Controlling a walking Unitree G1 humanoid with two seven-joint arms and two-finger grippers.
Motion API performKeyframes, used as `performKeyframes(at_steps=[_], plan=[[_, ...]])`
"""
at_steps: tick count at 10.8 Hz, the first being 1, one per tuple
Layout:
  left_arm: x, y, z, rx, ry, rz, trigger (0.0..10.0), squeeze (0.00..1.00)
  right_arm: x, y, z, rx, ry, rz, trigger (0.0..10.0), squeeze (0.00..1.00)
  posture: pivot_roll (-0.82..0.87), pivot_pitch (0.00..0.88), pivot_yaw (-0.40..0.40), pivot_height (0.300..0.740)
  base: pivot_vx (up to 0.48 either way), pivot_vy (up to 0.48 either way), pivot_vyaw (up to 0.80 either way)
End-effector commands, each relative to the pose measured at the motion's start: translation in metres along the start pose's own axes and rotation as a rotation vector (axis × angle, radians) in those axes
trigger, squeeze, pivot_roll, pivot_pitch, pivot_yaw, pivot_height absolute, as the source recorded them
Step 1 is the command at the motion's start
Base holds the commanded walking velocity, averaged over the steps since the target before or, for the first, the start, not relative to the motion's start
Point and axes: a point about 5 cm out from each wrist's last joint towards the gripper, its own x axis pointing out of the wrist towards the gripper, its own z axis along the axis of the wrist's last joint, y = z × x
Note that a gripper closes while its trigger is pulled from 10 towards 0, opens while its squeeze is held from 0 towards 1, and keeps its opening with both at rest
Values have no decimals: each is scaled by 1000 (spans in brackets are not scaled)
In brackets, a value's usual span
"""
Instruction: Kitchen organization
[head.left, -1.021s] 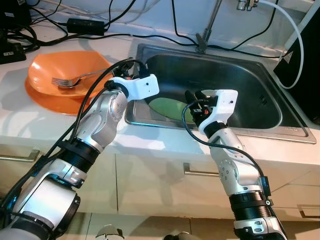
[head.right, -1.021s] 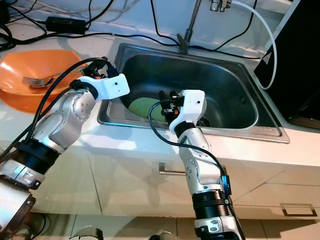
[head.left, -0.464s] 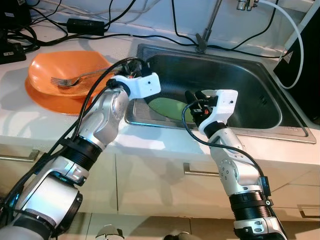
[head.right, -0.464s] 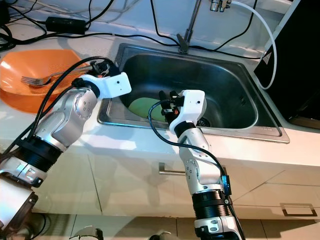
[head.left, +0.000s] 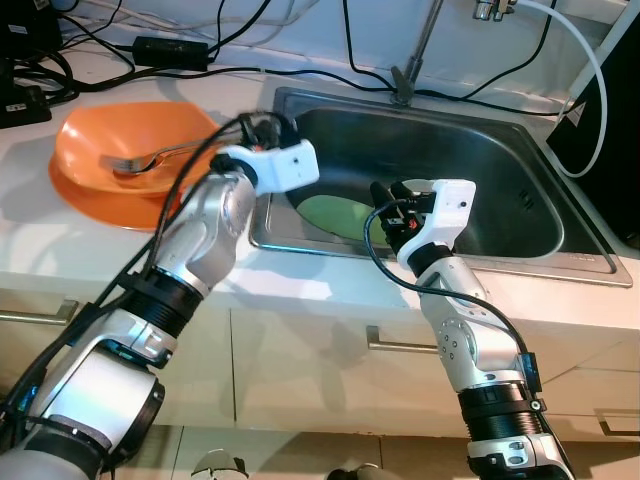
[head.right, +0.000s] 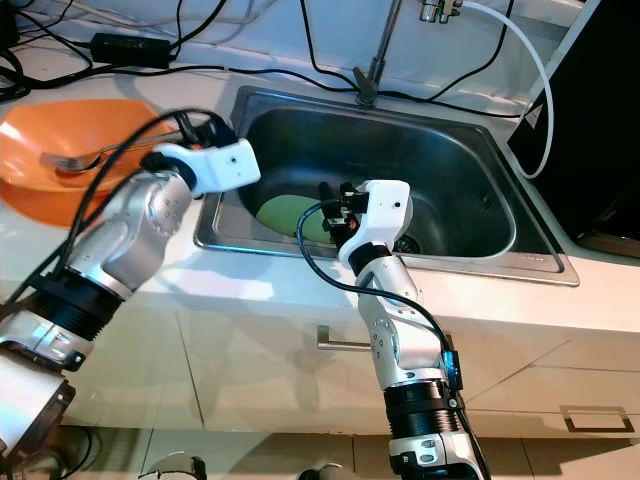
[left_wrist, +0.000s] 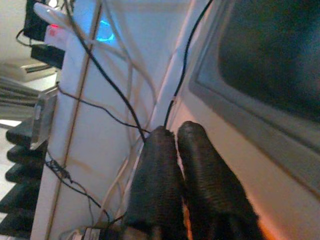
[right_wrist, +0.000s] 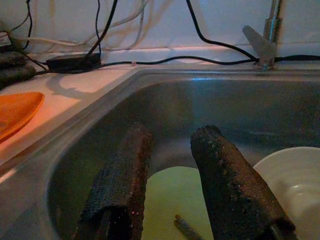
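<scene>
Right wrist view: unlabelled green plate (right_wrist: 165, 197)

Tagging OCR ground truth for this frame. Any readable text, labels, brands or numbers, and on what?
None readable.
Orange plates, fork, sink, green plate, white bowl: no print visible.
Black power brick by the cables: any marking is too small to tell.
Left end effector and right end effector: housings show no lettering.

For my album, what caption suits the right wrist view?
Open right gripper poised above a green plate and white bowl in the steel sink.
</scene>
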Motion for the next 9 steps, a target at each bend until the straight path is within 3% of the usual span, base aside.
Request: performKeyframes(at_steps=[1,3,5,6,7,8,9], plan=[[1,14,7,-2,-21,56,0,0,2,-5,4,-8,-3,-18,10000,0,-14,57,-150,719,0,0,0],[-2,37,14,-25,-47,152,0,0,2,-5,3,-9,1,-20,10000,0,-13,57,-153,719,0,0,0],[-4,48,19,-56,-65,205,0,0,2,-5,3,-8,1,-18,10000,0,-11,58,-155,719,0,0,0],[-6,55,24,-145,-78,231,0,0,2,-5,3,-8,1,-19,10000,0,-11,58,-155,719,0,0,0],[-8,58,26,-221,-87,238,8863,0,2,-5,3,-8,1,-19,10000,0,-11,58,-155,719,0,0,0],[-8,57,26,-259,-85,216,10000,0,2,-5,3,-9,1,-18,10000,0,-11,56,-156,719,0,0,0],[-8,55,26,-320,-86,200,10000,0,3,-5,3,-9,1,-16,10000,0,-11,56,-156,719,0,0,0]])
